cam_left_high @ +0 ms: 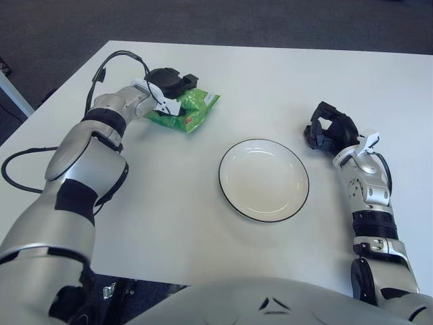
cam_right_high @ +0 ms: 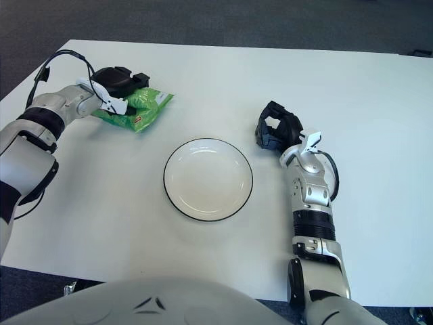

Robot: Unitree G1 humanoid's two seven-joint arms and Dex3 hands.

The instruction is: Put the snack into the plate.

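We grip the snack [cam_left_high: 184, 111] in our left hand [cam_left_high: 170, 84], well left of the plate [cam_left_high: 264, 180]; next, carry it over and release; right hand [cam_left_high: 330, 133] idles, curled, beside the plate.

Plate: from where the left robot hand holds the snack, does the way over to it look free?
Probably yes. The left robot hand grips the green snack bag, and only bare table lies between it and the plate. The right robot hand shows beyond the plate's right.
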